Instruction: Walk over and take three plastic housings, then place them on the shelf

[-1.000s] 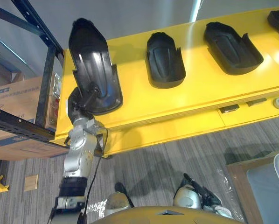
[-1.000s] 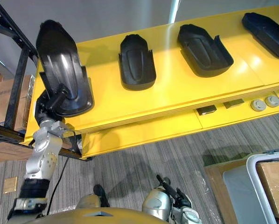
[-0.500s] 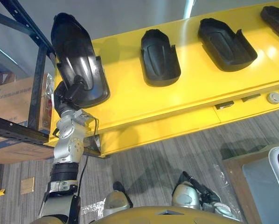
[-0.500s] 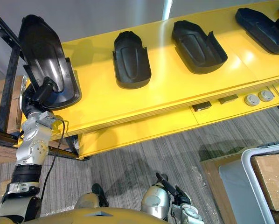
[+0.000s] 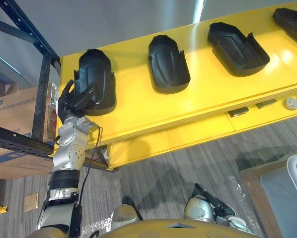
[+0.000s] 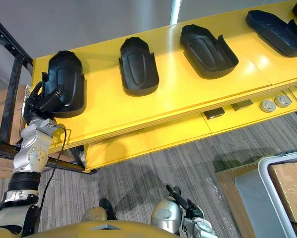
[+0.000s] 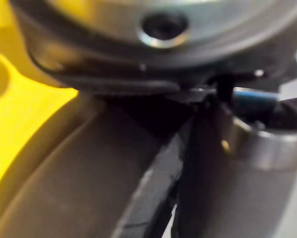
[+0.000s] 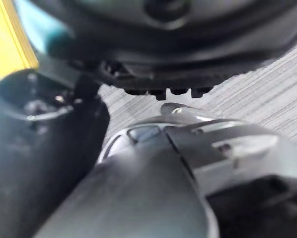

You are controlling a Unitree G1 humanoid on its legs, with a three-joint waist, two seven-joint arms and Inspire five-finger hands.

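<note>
Five black plastic housings (image 5: 168,64) lie in a row on the yellow worktop (image 5: 138,114). A second ago the leftmost housing (image 5: 96,79) stood tilted up in the left hand (image 5: 71,101); now it lies flat, thumb and fingers opening to release its near rim. That placement looks done, bar letting go.

A long, flat-topped yellow bench (image 5: 138,101) runs from the left of the frame up to the upper right. Five black moulded plastic housings lie on it in a row, well apart. The leftmost housing (image 5: 95,79) is near the bench's left end. The second housing (image 5: 168,64) is at upper centre, the third housing (image 5: 238,42) is to its right, and the fourth and fifth housings are in the upper right corner.
</note>
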